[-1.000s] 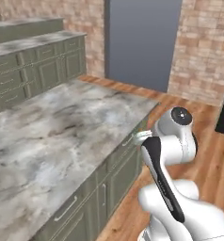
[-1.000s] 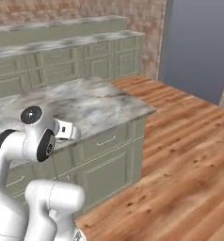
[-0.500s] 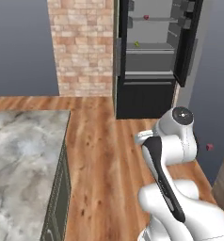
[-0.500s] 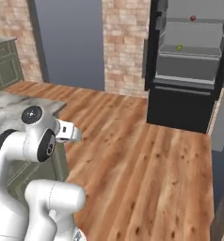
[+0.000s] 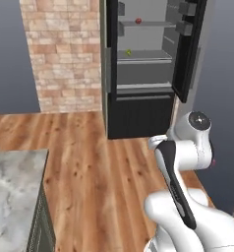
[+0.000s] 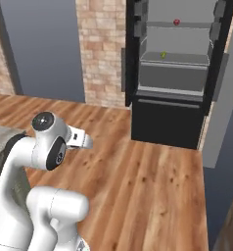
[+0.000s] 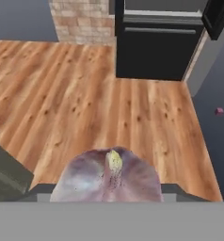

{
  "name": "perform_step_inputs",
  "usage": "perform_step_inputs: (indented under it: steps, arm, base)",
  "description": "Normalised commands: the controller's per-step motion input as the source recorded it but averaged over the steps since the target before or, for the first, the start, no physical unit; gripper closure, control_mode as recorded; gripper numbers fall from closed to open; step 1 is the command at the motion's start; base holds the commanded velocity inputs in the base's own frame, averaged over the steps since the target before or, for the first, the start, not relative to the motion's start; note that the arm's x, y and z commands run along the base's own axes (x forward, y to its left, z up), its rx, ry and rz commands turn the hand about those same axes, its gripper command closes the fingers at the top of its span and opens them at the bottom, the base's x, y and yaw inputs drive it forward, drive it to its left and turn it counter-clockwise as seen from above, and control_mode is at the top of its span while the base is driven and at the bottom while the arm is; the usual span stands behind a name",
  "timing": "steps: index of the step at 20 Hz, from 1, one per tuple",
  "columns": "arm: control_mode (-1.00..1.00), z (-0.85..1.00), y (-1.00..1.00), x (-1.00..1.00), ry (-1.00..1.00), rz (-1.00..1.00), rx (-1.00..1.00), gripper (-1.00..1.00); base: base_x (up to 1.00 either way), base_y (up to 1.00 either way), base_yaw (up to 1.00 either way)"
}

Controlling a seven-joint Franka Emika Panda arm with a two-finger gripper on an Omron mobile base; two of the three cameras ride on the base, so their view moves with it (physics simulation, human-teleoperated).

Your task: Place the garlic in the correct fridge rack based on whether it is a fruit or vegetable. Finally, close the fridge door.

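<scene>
Hand view: garlic point(image 7: 109, 181) sits large at the bottom between the hand's finger tips, gripped, over wooden floor point(image 7: 85, 103). Left base view: fridge door point(image 5: 189, 47) stands open, a green vegetable point(image 5: 129, 51) on the fridge rack point(image 5: 143, 58), red fruit point(image 5: 138, 21) on the shelf above.

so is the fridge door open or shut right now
Open. The fridge door is swung out to the right, its inner bins showing, and the shelves inside are in plain sight, with a red fruit above and a green vegetable below.
</scene>
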Motion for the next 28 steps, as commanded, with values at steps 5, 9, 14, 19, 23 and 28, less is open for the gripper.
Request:
perform_step_inputs:
  steps: [5, 9, 14, 19, 23, 28]
  arm:
    - [1.00, 0.00, 0.00, 0.00, 0.00, 0.00, 0.00, 1.00]
    - [1.00, 0.00, 0.00, 0.00, 0.00, 0.00, 0.00, 1.00]
    - [1.00, 0.00, 0.00, 0.00, 0.00, 0.00, 0.00, 1.00]
    - [1.00, 0.00, 0.00, 0.00, 0.00, 0.00, 0.00, 1.00]
    - [1.00, 0.00, 0.00, 0.00, 0.00, 0.00, 0.00, 1.00]
    - [1.00, 0.00, 0.00, 0.00, 0.00, 0.00, 0.00, 1.00]
  base:
    - [1.00, -0.47, -0.08]
    - [1.00, -0.46, -0.09]
    - [1.00, -0.44, -0.08]
    - [1.00, -0.53, -0.09]
    - [0.98, -0.49, -0.08]
    - [0.99, -0.30, -0.08]
